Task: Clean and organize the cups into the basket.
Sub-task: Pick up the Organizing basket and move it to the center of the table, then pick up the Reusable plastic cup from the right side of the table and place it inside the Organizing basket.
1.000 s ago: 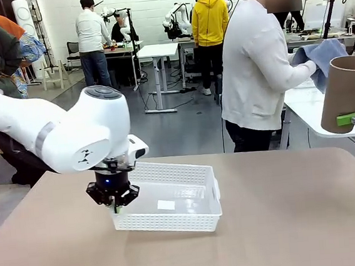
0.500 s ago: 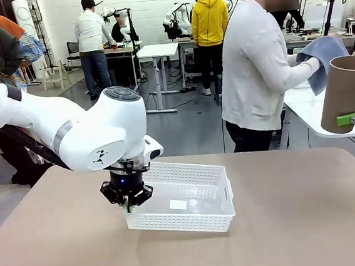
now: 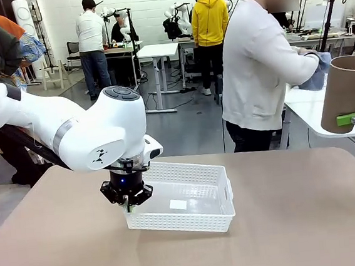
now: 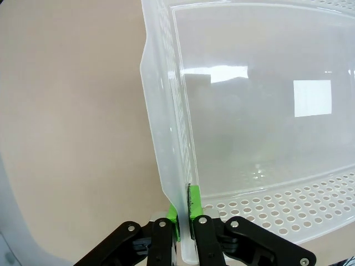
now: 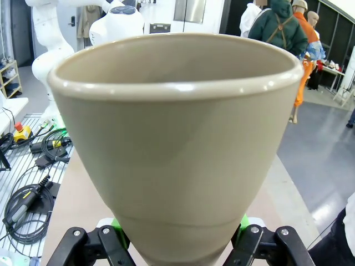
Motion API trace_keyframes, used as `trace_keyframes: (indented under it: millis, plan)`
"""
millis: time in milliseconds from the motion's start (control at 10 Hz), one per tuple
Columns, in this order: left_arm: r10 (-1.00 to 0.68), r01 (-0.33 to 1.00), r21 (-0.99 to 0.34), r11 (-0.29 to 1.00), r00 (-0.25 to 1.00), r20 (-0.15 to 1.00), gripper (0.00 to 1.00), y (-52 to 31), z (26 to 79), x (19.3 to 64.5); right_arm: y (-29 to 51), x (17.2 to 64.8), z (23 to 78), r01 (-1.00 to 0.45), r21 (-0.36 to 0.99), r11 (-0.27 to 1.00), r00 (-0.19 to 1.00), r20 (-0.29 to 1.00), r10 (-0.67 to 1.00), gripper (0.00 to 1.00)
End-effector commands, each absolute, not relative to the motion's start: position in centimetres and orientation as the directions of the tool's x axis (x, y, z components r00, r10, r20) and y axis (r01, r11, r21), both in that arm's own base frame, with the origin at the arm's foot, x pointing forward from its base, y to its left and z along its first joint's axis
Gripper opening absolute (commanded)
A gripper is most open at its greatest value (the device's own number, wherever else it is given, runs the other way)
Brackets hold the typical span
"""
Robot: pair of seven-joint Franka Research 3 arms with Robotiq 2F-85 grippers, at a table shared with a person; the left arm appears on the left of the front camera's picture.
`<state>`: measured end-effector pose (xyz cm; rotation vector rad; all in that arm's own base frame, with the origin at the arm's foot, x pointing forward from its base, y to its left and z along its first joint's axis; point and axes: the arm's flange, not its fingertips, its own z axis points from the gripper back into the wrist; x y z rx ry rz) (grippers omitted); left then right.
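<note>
On the counter (image 3: 299,222), left fingers (image 3: 129,205) pinch the basket (image 3: 192,216) at its 9 o'clock wall; right fingers (image 3: 348,119) clasp a cup (image 3: 348,88) at 3 o'clock.

Glossy plastic basket (image 3: 186,219); cup (image 5: 177,155) — matte

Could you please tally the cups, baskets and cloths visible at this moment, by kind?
Tan-brown matte tapered cup: 1
White perforated plastic basket: 1
Pale blue cloth: 1
Total: 3
</note>
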<state>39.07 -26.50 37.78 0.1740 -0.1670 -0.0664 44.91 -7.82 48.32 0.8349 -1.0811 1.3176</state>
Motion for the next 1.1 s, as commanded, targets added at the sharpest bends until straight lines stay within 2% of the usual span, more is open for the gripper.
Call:
trace_keyframes:
  millis: [0, 200, 400, 700, 1000]
  plan:
    - [-0.085, 0.055, 0.185, 0.981, 0.984, 0.156, 0.02, -26.5, 37.4, 38.8, -4.4, 44.8, 51.4, -0.986, -0.148, 0.077, -0.097, 0.882, 0.461, 0.79]
    - [-0.085, 0.055, 0.185, 0.981, 0.984, 0.156, 0.02, -26.5, 37.4, 38.8, 2.4, 45.2, 56.0, -0.989, -0.146, 0.025, -0.094, 0.749, 0.656, 0.79]
    - [-0.085, 0.055, 0.185, 0.981, 0.984, 0.156, 0.02, -26.5, 37.4, 38.8, 11.0, 46.6, 56.8, -0.999, -0.034, -0.024, -0.039, 0.55, 0.834, 0.79]
    - [-0.085, 0.055, 0.185, 0.981, 0.984, 0.156, 0.02, -26.5, 37.4, 38.8, 22.5, 47.7, 53.0, -0.99, 0.134, -0.04, 0.0, 0.283, 0.959, 0.79]
    - [-0.085, 0.055, 0.185, 0.981, 0.984, 0.156, 0.02, -26.5, 37.4, 38.8, 28.3, 47.6, 48.7, -0.975, 0.22, -0.04, -0.002, 0.169, 0.986, 0.79]
